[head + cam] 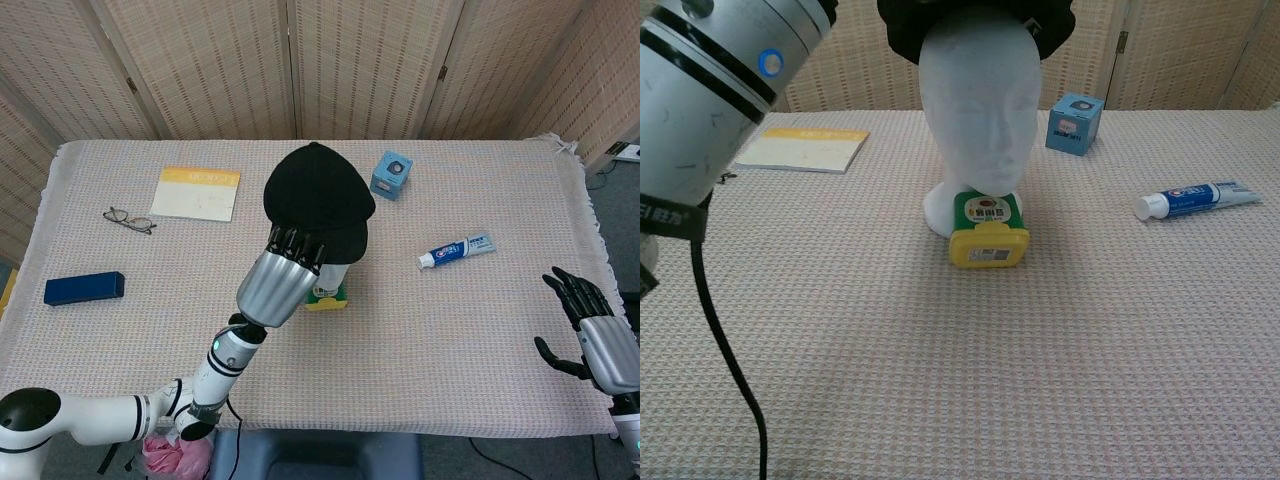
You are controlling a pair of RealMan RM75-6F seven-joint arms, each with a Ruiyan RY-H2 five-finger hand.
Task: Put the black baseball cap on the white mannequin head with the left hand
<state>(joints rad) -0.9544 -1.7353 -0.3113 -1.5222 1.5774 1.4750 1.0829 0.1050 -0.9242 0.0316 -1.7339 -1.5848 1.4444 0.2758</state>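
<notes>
One black baseball cap (318,195) is held just above the one white mannequin head (978,110), not yet on it; from the head view you basically only see cap, with a sliver of white under it. The left hand (283,283) has its fingers (297,244) hooked over the near edge of the cap, so it's gripping it. In the chest view that arm is just a big grey blob at the top left.

Right in front of the mannequin's base there's one yellow-and-green tub (988,231), touching or just about. Further out on the woven tablecloth (450,330): one blue cube box (391,174) just behind and to the right, one toothpaste tube (456,249) off to the right, one yellow notepad (198,192) to the left, one pair of glasses (129,219) beyond that, and one dark blue case (84,288) near the left edge.

The right hand (592,330) hangs at the bottom right corner, fingers spread, holding nothing.
</notes>
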